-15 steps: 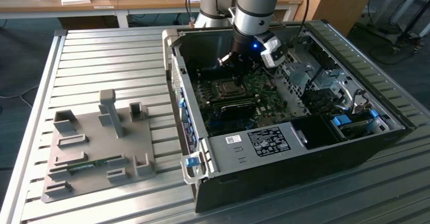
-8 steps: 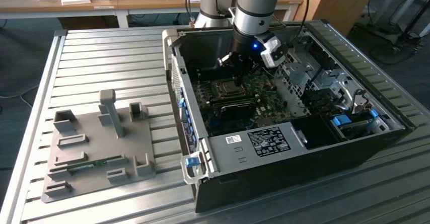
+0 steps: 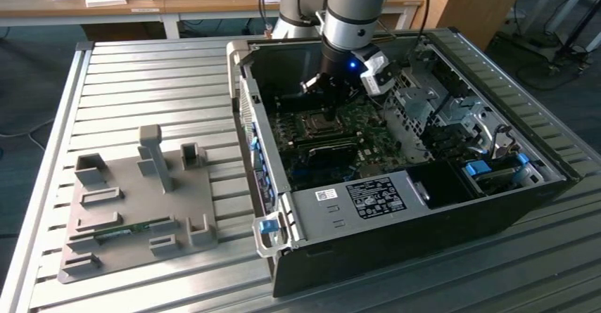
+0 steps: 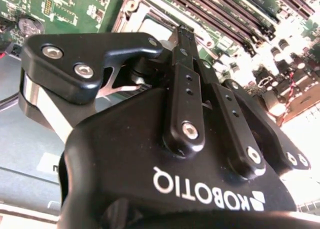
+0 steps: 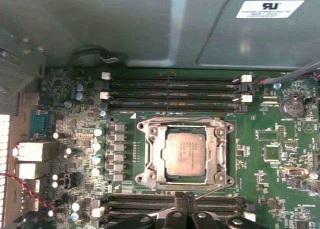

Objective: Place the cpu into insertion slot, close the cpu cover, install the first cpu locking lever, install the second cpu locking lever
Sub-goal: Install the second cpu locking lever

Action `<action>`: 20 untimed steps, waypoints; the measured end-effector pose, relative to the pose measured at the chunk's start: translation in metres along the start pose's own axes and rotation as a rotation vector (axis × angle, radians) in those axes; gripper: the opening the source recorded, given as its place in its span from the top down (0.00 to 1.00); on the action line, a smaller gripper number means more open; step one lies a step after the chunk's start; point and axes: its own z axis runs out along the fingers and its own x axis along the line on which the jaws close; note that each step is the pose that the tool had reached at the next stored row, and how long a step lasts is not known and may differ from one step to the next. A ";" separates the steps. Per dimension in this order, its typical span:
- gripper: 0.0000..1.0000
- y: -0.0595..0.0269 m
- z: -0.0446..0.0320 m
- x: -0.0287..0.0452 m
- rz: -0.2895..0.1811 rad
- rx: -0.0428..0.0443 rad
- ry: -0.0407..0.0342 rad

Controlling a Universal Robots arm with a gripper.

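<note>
I see my arm reaching down into an open computer case (image 3: pixel 526 207) that lies on its side on a ribbed metal table (image 3: pixel 141 81). The gripper (image 3: pixel 314 82) hangs just above the green motherboard (image 3: pixel 362 119), near the case's far wall in the exterior view. In the first wrist view the cpu (image 5: pixel 185 153), a pale silvery square, sits flat inside its socket in the middle of the board. The cpu cover (image 5: pixel 183 130), a silvery metal frame with an open centre, lies down around the chip, and rows of dark memory slots (image 5: pixel 172 94) run along two sides of the socket. The black fingers (image 5: pixel 186 206) appear at the picture's edge, pressed together with nothing pinched between them, their tips just beside the socket frame. On the exterior view's left a grey fixture plate (image 3: pixel 141 207) with upright posts rests on the table, well apart from the case
</note>
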 end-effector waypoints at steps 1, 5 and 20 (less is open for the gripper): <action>0.89 0.0000 0.0001 0.0011 0.000 0.0000 -0.0001; 0.89 0.0000 0.0003 0.0044 0.001 0.0000 -0.0001; 0.89 0.0000 0.0007 0.0088 0.002 0.0037 -0.0030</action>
